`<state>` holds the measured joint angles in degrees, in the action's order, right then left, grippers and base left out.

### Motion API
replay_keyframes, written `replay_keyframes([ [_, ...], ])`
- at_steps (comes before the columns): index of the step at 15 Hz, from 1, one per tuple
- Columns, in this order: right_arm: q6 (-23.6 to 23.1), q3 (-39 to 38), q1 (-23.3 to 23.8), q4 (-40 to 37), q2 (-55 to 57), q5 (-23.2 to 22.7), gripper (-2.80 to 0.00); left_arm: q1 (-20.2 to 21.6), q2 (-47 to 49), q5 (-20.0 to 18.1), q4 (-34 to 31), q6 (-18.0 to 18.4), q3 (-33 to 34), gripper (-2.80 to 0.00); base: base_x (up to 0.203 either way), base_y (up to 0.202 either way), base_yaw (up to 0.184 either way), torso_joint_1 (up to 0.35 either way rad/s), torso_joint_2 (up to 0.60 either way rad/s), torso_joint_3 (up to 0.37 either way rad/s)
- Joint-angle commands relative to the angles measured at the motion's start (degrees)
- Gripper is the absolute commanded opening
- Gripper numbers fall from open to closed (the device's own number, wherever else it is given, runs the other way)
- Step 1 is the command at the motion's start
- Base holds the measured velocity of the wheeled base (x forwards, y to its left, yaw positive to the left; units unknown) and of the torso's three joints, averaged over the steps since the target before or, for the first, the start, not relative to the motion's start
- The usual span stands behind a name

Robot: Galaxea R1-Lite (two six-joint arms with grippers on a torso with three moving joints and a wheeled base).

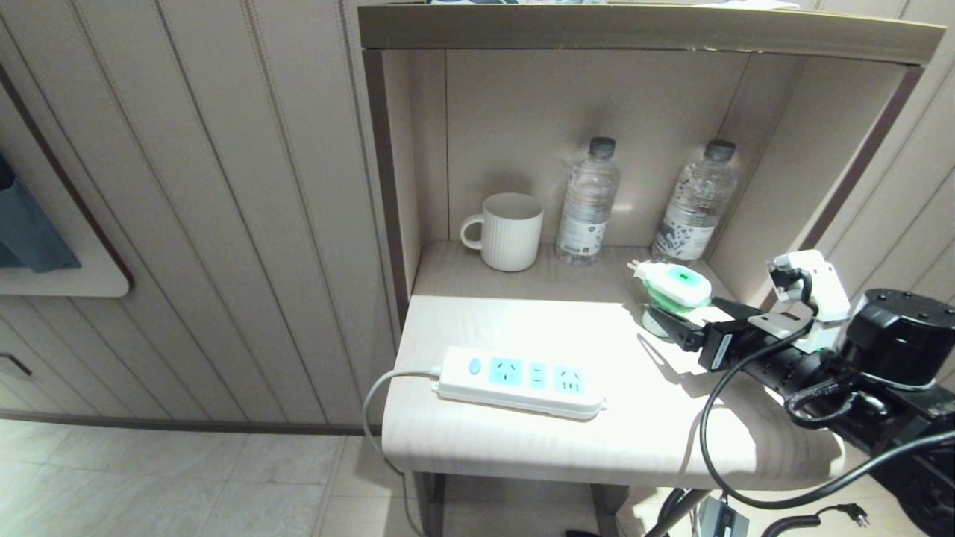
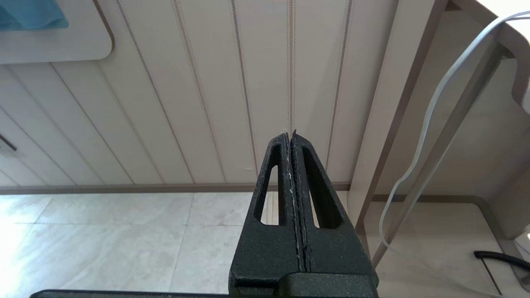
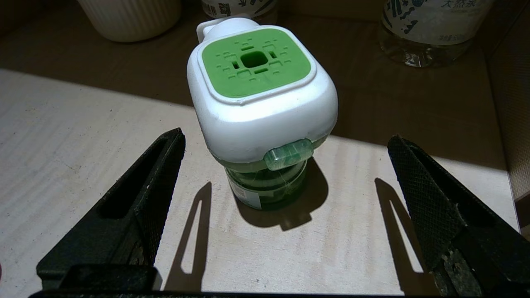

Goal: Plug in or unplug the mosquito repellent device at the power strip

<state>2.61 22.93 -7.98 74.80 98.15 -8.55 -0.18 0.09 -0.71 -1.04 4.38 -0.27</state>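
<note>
mosquito repellent device (image 3: pixel 261 107) stands upright on the pale tabletop (image 1: pixel 522 440), unplugged, near the right rear of it, just in front of the alcove holding a ribbed white mug (image 1: pixel 509 230) and two clear water bottles (image 1: pixel 589 201); its plug prongs point toward the mug. power strip (image 1: pixel 522 380) lies flat nearer the front edge, well apart from the device, blue sockets facing up, nothing plugged in. right gripper (image 3: pixel 285 178) is level with the device and close to it, fingers spread wide on either side, touching nothing. left gripper (image 2: pixel 292 165) hangs parked low beside the table, fingers pressed together, empty. handling estimate: device looks light and top-heavy, a broad rigid white head on a narrow translucent green bottle with a small base, so a nudge could topple it. smooth rounded plastic, likely slippery. best hold appears to be across the flat sides of the white head, squarely, since the bottle neck below is thin and may twist in its thread. grip must be firm enough to push the prongs down into a socket
</note>
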Motion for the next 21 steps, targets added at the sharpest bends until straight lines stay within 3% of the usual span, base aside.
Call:
replay_keyframes([
  [1, 0.0, 0.4, -0.1, 0.4, -0.1, 0.0, 0.0, 0.0, 0.0, 0.0, 0.0, 0.0, 0.0, -2.8, 0.0, 0.0, 0.0, 0.0, 0.0, 0.0],
  [21, 0.5, 3.6, -0.5, 0.3, 1.8, 0.5, 0.0, 0.0, 0.0, 0.0, 0.0, 0.0, 0.0, -2.8, 0.0, 0.0, 0.0, 0.0, 0.0, 0.0],
])
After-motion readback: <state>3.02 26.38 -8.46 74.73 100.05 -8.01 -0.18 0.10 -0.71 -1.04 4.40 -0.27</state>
